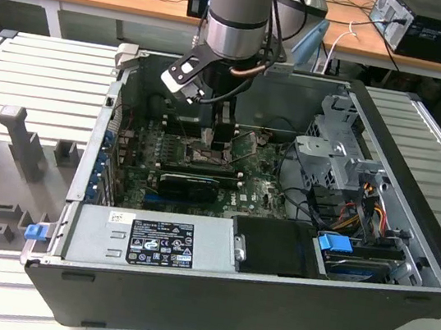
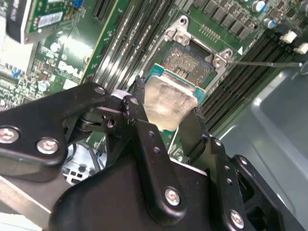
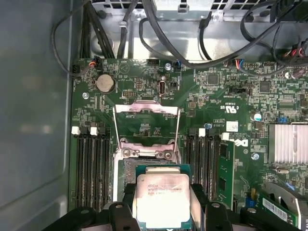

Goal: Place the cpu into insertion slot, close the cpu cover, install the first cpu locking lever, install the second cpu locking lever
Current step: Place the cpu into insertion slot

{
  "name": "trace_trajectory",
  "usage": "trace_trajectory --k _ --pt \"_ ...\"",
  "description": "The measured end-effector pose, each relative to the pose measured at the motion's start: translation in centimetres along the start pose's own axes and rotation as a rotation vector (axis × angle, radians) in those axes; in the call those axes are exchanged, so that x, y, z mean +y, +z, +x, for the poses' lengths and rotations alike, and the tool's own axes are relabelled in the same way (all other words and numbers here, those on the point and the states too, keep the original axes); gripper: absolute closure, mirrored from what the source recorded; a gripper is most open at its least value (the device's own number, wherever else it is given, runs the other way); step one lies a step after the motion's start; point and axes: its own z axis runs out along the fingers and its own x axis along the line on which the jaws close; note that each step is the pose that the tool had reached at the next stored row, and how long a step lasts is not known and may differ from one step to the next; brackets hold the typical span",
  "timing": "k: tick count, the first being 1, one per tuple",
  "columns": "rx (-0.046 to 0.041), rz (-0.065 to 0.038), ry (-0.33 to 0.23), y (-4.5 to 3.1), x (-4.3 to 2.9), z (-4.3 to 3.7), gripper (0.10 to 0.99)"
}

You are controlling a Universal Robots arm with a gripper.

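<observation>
Evidently my tool point(image 3: 162, 208) gripped the cpu point(image 3: 161, 191) just over the slot point(image 2: 187, 60), unseated; the cover point(image 3: 144, 108) stood open, so closing and locking remained.

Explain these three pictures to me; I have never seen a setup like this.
The exterior view comes from a camera off the arm. It shows an open computer case lying on a ribbed grey table. The grey column reaching into it is a robot arm, and its gripper is down over the green motherboard.

Both wrist views come from cameras riding on the arm, looking past its black fingers. Between them the gripper holds the cpu, a small silver square chip, over the insertion slot, the socket it belongs in. The cpu cover, a thin metal frame, stands open beyond the slot.
</observation>
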Motion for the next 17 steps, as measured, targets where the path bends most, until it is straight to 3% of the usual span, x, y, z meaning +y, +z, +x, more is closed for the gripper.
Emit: trace_trajectory --k 12,17 --pt "-0.0005 -0.001 0.013 2.83 -1.2 0.99 0.557" --pt "-0.001 -0.001 0.024 3.27 -1.21 1.33 0.557"
